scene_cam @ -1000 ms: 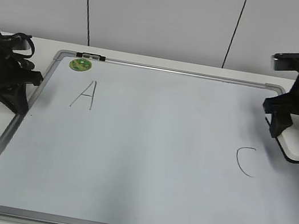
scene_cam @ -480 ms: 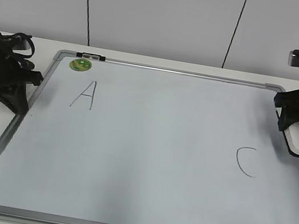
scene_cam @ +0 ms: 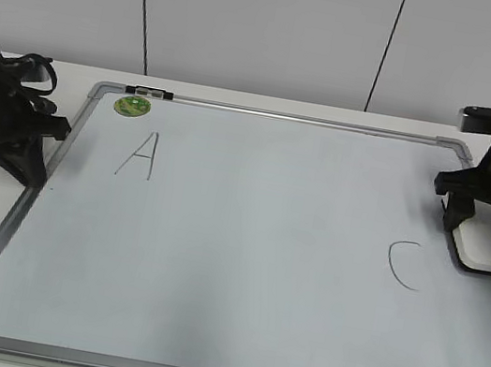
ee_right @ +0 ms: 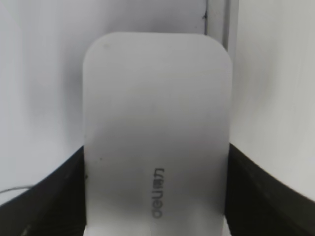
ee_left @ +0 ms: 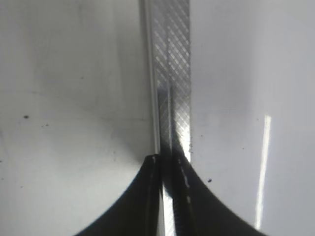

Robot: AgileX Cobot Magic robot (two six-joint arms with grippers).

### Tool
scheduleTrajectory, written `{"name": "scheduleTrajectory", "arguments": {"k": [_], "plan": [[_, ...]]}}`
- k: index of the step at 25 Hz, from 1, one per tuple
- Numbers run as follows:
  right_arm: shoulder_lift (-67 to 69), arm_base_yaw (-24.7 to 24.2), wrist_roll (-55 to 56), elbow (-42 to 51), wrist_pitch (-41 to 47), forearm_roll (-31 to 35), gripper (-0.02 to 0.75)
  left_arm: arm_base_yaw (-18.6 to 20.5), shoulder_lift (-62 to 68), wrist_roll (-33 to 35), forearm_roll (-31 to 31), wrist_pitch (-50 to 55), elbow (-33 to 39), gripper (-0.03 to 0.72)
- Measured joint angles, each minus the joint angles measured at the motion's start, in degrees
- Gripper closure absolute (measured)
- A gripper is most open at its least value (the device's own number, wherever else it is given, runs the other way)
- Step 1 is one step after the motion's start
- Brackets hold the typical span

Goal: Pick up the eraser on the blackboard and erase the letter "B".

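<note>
While the right gripper (scene_cam: 475, 238) clasps the eraser (scene_cam: 486, 244) at the blackboard's (scene_cam: 245, 240) right edge, no "B" shows; the left gripper's (ee_left: 167, 196) state is unclear.

"A" (scene_cam: 140, 155), "C" (scene_cam: 403, 264) on blackboard (scene_cam: 240, 268), "deli" on eraser (ee_right: 156, 132)

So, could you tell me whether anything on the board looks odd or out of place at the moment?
Only one thing stands out: the blackboard carries an "A" and a "C", but the middle is bare, with no letter "B" visible. The eraser sits at the right edge between the right gripper's fingers. No damage shows.
</note>
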Motion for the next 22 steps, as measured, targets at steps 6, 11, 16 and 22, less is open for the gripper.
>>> {"name": "scheduleTrajectory", "arguments": {"k": [6, 11, 16, 22], "plan": [[1.85, 0.00, 0.36, 0.00, -0.53, -1.07, 0.205, 0.00, 0.00, 0.00, 0.00, 0.00, 0.00, 0.657], [1.85, 0.00, 0.47, 0.00, -0.75, -1.44, 0.185, 0.00, 0.00, 0.00, 0.00, 0.00, 0.00, 0.657], [1.85, 0.00, 0.58, 0.00, -0.38, -1.44, 0.120, 0.00, 0.00, 0.00, 0.00, 0.00, 0.00, 0.655], [-0.88, 0.00, 0.58, 0.00, 0.98, -1.44, 0.117, 0.00, 0.00, 0.00, 0.00, 0.00, 0.00, 0.636]]}}
